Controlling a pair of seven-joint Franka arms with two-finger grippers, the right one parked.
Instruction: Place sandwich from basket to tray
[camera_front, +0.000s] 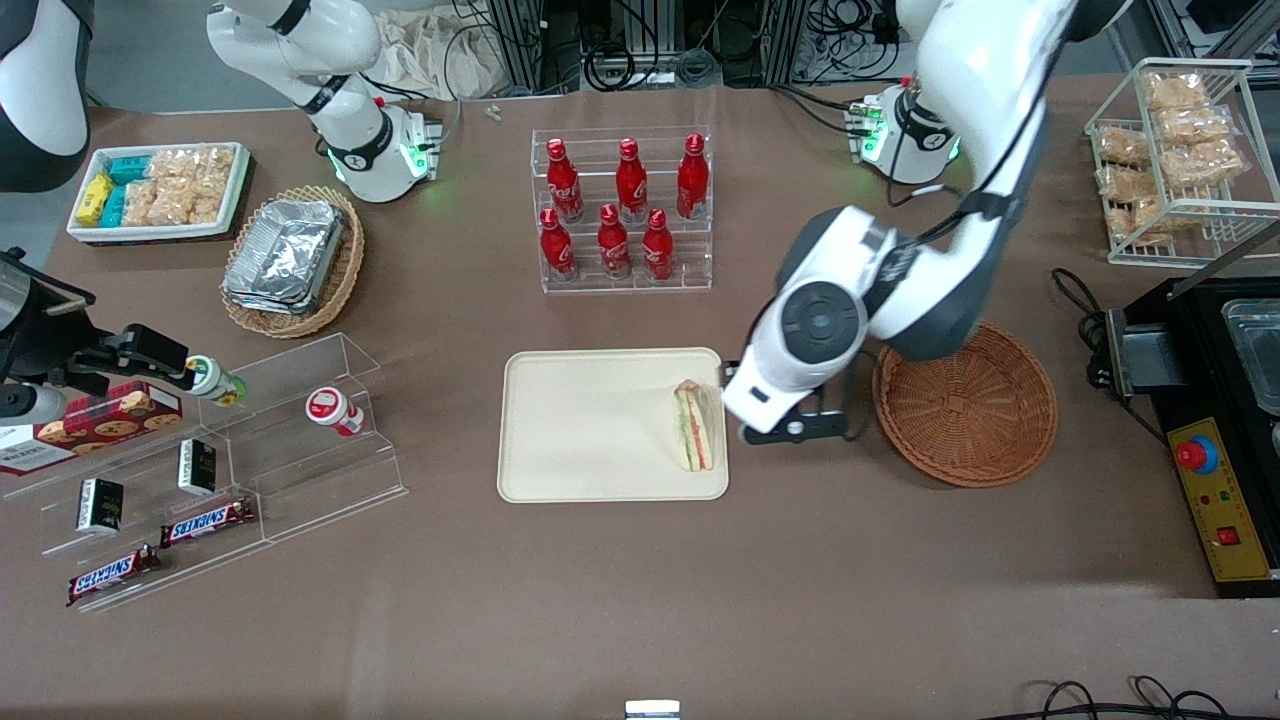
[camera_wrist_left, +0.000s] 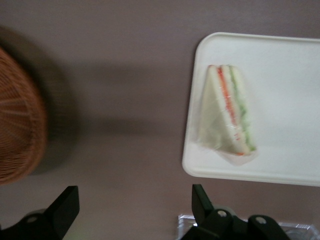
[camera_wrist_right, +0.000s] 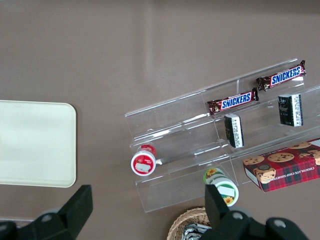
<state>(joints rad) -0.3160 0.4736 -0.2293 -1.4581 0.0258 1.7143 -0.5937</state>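
Already the sandwich (camera_front: 696, 424) lies on the cream tray (camera_front: 590, 425), flat on its side at the tray's end toward the working arm, close to the rim, its green and orange-red layers showing. The left gripper (camera_wrist_left: 135, 210) hangs above the bare brown table (camera_front: 640, 600) between the tray and the reddish-brown wicker basket (camera_front: 975, 415); its fingers (camera_wrist_left: 65, 207) are spread wide with nothing between them, and it touches neither tray nor basket. The basket sits just beside the arm's wrist, toward the working arm's end of the table. Farther from the front camera than the tray stands a clear rack of red cola bottles (camera_front: 622, 210).
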